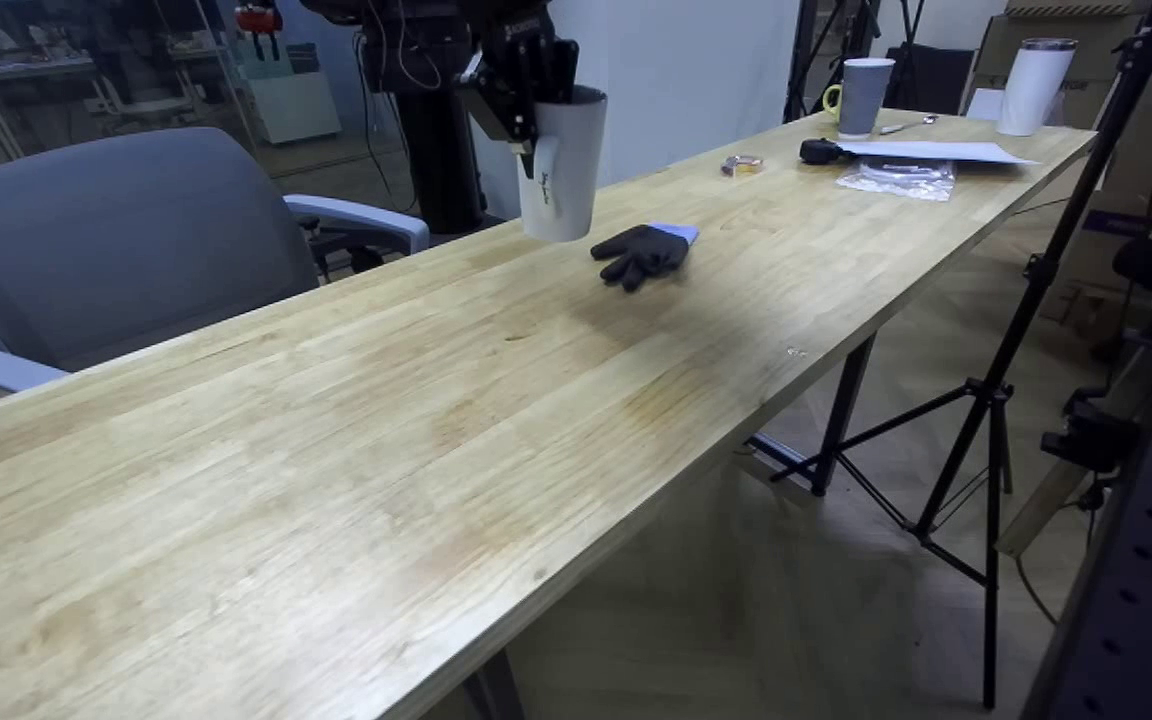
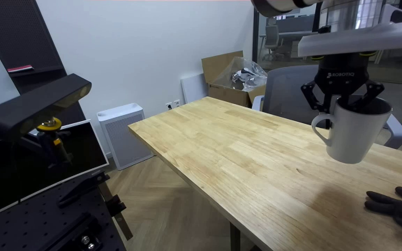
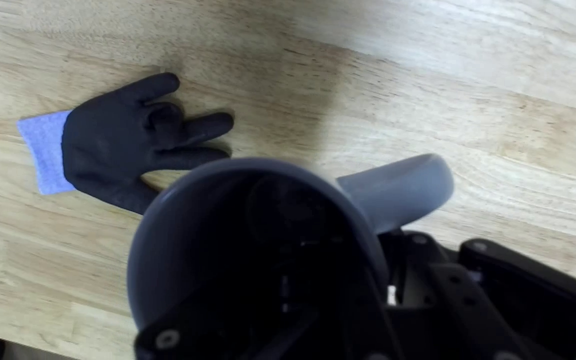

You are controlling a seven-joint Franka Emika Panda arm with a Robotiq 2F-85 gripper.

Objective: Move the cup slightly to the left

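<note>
My claw (image 2: 337, 112) grips the cup (image 2: 359, 136) just beside its handle (image 3: 400, 192), holding it above the table (image 2: 243, 157) near the glove (image 1: 648, 256), so I judge this the carrying step, and next I should make what leftward shift remains and lower it gently.

The claw (image 2: 336, 112) points downward beneath the arm (image 2: 345, 17) — its 2 fingers (image 2: 327, 104) pinched close together.

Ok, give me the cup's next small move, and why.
Probably ease the cup down onto the table, clear of the glove. The gripper pinches the cup near its handle, seemingly above the table, and in the wrist view the cup hides part of the glove, so they look close.
</note>
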